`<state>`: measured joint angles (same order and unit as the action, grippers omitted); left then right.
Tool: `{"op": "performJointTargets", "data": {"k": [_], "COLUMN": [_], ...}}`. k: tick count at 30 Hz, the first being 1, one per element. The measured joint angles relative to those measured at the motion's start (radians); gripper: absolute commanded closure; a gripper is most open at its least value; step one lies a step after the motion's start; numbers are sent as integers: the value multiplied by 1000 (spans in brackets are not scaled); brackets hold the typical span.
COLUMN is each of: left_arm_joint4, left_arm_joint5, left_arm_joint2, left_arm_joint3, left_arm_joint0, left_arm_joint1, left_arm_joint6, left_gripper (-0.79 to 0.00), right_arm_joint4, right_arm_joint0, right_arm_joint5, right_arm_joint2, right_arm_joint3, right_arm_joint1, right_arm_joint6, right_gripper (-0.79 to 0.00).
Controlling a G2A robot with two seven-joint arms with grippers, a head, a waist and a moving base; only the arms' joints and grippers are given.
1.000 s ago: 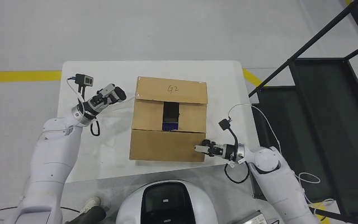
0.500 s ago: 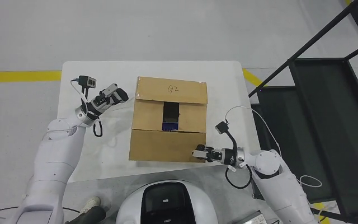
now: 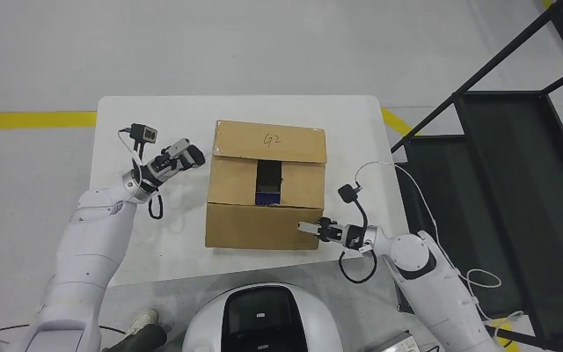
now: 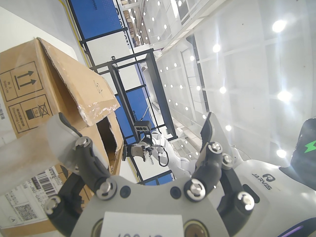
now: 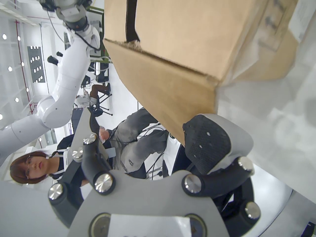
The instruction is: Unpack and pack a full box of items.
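Brown cardboard box point(image 3: 230, 180) stands mid-table on the white table point(image 3: 149, 123), flaps mostly closed. The gap shows a sliver of blue contents point(image 3: 268, 190), not identifiable. Left gripper point(image 3: 195, 155) hangs just beside the box's left side, fingers spread, empty. Right gripper point(image 3: 303, 228) lies level, the near flap's right corner between its spread fingers.

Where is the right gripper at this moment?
In the top view, the right gripper is at the near right corner of the cardboard box, on the white table.
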<state>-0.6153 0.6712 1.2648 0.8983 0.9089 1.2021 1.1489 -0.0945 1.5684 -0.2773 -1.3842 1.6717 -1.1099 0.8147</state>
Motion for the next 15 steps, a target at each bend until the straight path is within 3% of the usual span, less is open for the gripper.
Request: {"op": "performJointTargets", "data": {"k": [8,15], "left_arm_joint4": [-33,-18], "left_arm_joint5": [-45,-84], "left_arm_joint2": [20,21], "left_arm_joint3": [59,31], "left_arm_joint0": [55,39], "left_arm_joint1": [-16,-26], "left_arm_joint6": [45,85], "left_gripper": [-785,-785], "right_arm_joint4": [-1,28], "right_arm_joint0": [-36,-20], "right_arm_joint5": [27,34], "right_arm_joint2": [17,-17], "right_arm_joint3": [-32,-22], "right_arm_joint1": [-2,5], "right_arm_joint6": [-52,-69], "right_gripper": [-785,-785]}}
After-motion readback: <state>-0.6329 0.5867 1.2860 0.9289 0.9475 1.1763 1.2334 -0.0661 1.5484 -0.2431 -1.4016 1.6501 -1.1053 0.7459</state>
